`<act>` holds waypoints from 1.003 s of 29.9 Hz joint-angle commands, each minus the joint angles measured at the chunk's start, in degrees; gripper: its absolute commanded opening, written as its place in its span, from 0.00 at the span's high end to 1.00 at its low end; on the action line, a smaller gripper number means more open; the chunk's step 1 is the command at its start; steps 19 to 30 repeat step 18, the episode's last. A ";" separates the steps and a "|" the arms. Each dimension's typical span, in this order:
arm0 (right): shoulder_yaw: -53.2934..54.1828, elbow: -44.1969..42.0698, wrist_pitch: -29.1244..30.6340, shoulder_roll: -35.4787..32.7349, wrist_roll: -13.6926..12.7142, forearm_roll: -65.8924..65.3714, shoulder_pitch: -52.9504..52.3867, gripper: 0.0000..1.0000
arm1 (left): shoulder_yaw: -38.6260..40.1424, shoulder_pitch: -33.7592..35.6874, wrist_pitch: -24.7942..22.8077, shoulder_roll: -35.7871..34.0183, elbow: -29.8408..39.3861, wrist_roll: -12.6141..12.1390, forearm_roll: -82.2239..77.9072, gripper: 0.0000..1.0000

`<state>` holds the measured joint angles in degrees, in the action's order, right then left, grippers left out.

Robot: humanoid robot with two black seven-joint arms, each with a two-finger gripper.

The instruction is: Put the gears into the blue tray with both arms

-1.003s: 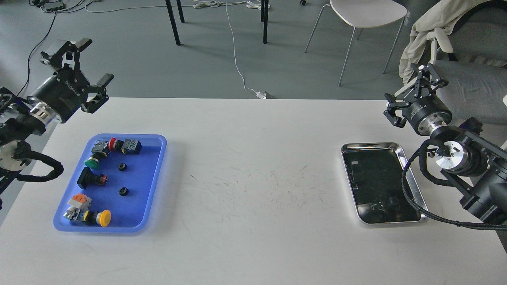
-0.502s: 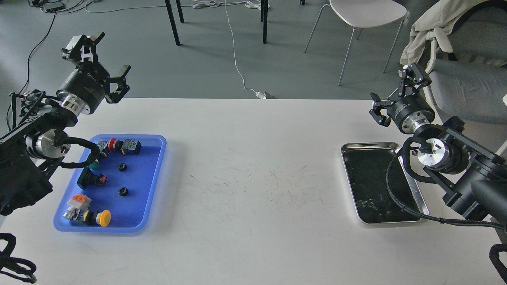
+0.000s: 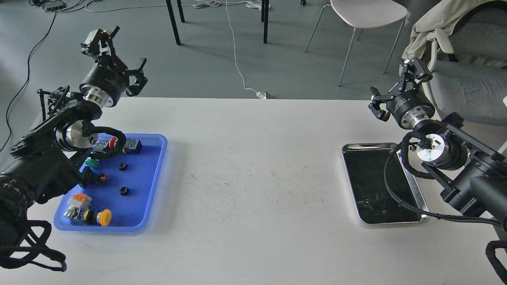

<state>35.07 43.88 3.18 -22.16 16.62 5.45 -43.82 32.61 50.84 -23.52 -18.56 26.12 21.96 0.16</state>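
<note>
Two small black gears (image 3: 122, 166) (image 3: 124, 191) lie in the middle of the blue tray (image 3: 154, 174) on the left of the white table. My left gripper (image 3: 119, 49) is raised above the table's far left edge, behind the tray, open with nothing between its fingers. Over at the far right edge, my right gripper (image 3: 396, 85) stands open and empty, behind the steel tray. Part of my left arm covers the blue tray's left rim.
Several coloured push-button switches (image 3: 103, 217) lie along the blue tray's left side. A shiny steel tray (image 3: 412, 186) with a dark inside sits at the right, crossed by my right arm's cable. Chairs and cables stand on the floor beyond the table.
Both arms have swung inward: the left gripper moved right, the right gripper shifted slightly left. The gears and trays stayed put.
</note>
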 commanded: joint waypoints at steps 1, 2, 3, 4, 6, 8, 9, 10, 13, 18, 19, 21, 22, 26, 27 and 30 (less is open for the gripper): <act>0.18 -0.03 -0.01 0.01 -0.01 0.00 -0.13 0.01 | 0.18 0.66 0.15 1.24 -2.29 -0.08 0.19 0.01; 0.09 -0.02 0.08 0.01 -0.01 0.00 -0.21 0.01 | 0.09 0.75 -0.29 1.85 -2.56 -0.08 0.28 0.01; 0.18 -0.02 -0.01 0.01 -0.01 0.00 -0.30 0.01 | 0.09 0.75 -0.38 2.56 -2.74 0.01 0.28 0.01; 0.18 -0.02 -0.10 0.10 0.08 0.00 -0.39 0.01 | 0.18 0.75 -0.12 3.09 -3.09 -0.07 0.37 0.01; 0.70 -0.02 -0.10 0.71 0.08 0.00 -0.65 0.01 | 0.18 0.84 0.14 3.70 -3.09 0.01 0.63 0.01; 1.05 -0.02 -0.10 1.06 0.08 0.00 -0.74 0.01 | 0.09 0.92 0.41 3.97 -3.62 0.01 1.07 0.01; 1.23 -0.11 -0.10 1.15 0.16 0.00 -0.74 0.01 | 0.09 0.93 0.50 4.23 -3.79 0.01 1.07 0.01; 1.32 -0.11 -0.10 1.15 0.16 0.00 -0.83 0.01 | 0.09 0.84 0.67 4.23 -3.97 0.01 1.07 0.01; 1.67 -0.02 -0.10 1.15 0.16 0.00 -0.83 0.01 | -0.17 0.66 0.76 4.15 -4.06 0.10 1.07 0.01; 1.58 -0.02 -0.01 1.06 0.25 0.00 -0.74 0.01 | -1.05 0.84 0.67 3.71 -4.06 0.19 0.98 0.01; 1.58 -0.02 -0.01 1.06 0.25 0.00 -0.74 0.01 | -1.05 0.84 0.67 3.71 -4.06 0.19 0.98 0.01; 1.58 -0.02 -0.01 1.06 0.25 0.00 -0.74 0.01 | -1.05 0.84 0.67 3.71 -4.06 0.19 0.98 0.01; 1.58 -0.02 -0.01 1.06 0.25 0.00 -0.74 0.01 | -1.05 0.84 0.67 3.71 -4.06 0.19 0.98 0.01; 1.58 -0.02 -0.01 1.06 0.25 0.00 -0.74 0.01 | -1.05 0.84 0.67 3.71 -4.06 0.19 0.98 0.01; 1.58 -0.02 -0.01 1.06 0.25 0.00 -0.74 0.01 | -1.05 0.84 0.67 3.71 -4.06 0.19 0.98 0.01; 1.58 -0.02 -0.01 1.06 0.25 0.00 -0.74 0.01 | -1.05 0.84 0.67 3.71 -4.06 0.19 0.98 0.01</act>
